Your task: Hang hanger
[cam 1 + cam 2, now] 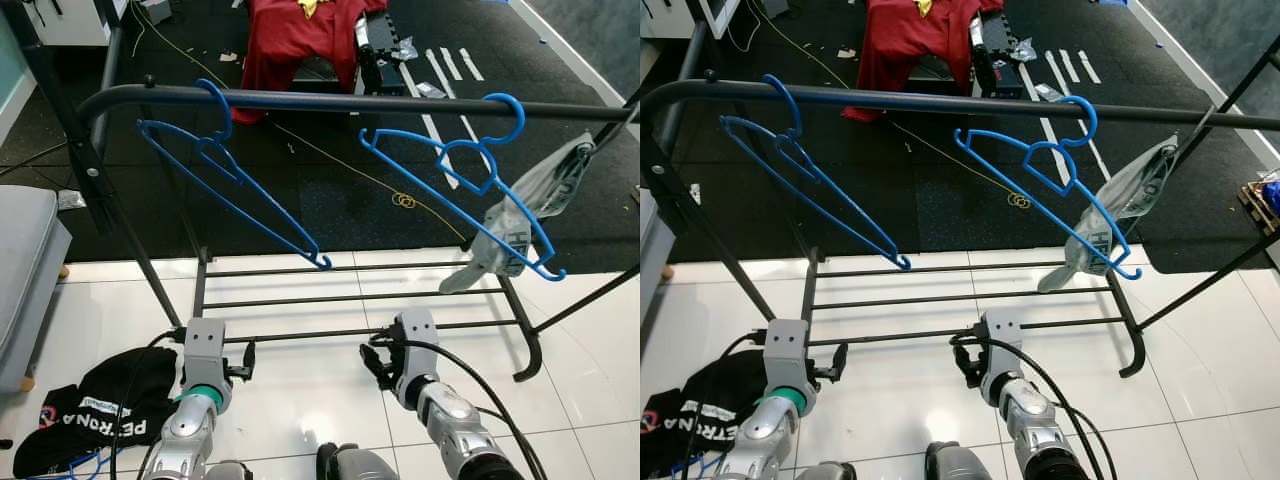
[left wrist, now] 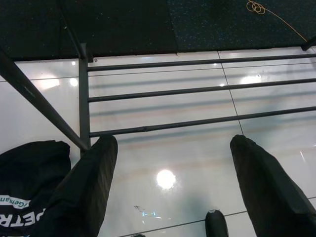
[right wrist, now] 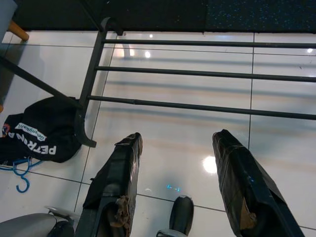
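Two blue hangers hang by their hooks on the black top rail [image 1: 330, 101] of a clothes rack: one toward the left [image 1: 232, 190], one toward the right [image 1: 470, 172]. Another blue hanger [image 3: 19, 176] lies on the white floor, partly under a black garment [image 1: 95, 405] at my lower left. My left gripper [image 2: 173, 144] is open and empty, low over the tiles in front of the rack's bottom bars. Beside it, my right gripper [image 3: 177, 138] is also open and empty, pointing at the floor.
A clear plastic bag [image 1: 530, 205] hangs off the rack's right end, behind the right hanger. The rack's low bars [image 1: 340, 298] and slanted legs cross the floor ahead. A grey seat [image 1: 25, 265] stands at the left, and a red garment [image 1: 300, 35] lies beyond on dark carpet.
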{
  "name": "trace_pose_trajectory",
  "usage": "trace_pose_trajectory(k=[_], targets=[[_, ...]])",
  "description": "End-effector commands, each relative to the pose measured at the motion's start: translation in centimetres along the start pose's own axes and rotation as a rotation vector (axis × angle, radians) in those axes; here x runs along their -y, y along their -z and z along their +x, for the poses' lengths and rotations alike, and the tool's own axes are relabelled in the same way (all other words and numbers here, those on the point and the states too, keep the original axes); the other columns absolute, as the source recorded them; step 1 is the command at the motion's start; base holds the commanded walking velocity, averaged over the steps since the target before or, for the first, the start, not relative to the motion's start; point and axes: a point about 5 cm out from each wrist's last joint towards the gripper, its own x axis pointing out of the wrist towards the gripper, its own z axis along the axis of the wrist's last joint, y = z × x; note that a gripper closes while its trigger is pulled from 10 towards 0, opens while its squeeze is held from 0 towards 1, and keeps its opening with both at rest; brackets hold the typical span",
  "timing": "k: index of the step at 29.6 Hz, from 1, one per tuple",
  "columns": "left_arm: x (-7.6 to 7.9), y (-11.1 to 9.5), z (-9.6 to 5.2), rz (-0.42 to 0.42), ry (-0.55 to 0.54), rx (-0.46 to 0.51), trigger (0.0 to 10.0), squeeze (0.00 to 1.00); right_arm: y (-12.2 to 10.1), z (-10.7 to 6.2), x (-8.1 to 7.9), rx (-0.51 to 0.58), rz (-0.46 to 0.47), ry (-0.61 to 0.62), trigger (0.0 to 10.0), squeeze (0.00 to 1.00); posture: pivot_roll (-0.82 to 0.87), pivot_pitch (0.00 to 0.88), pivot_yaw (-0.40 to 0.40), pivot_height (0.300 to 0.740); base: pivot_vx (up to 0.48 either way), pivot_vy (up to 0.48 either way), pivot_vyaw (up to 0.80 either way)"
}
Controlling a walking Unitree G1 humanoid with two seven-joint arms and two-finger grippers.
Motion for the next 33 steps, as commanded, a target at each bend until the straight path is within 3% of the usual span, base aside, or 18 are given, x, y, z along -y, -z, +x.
trace_pose_trajectory(k=[1,23,33], targets=[[-0.1,0.7,-0.2,0.009,0.006,-0.030,10.0,0.00,1.0,-0.3,-0.1,-0.037,0.007,0.005,10.0,0.00,-0.06,0.117,-0.028,0.740,0.000,0.000,0.00],[-1.2,0.0,0.2,0.016,-0.028,-0.011,10.0,0.00,0.4,-0.4,0.8,-0.002,0.032,0.038,10.0,0.00,-0.06,0.115,-0.017,0.740,0.000,0.000,0.00],[-1.6,0.3,-0.2,0.027,-0.027,-0.017,10.0,0.00,0.0,-0.9,2.2,0.043,0.067,0.099,10.0,0.00,-0.05,0.116,-0.006,0.740,0.000,0.000,0.00]])
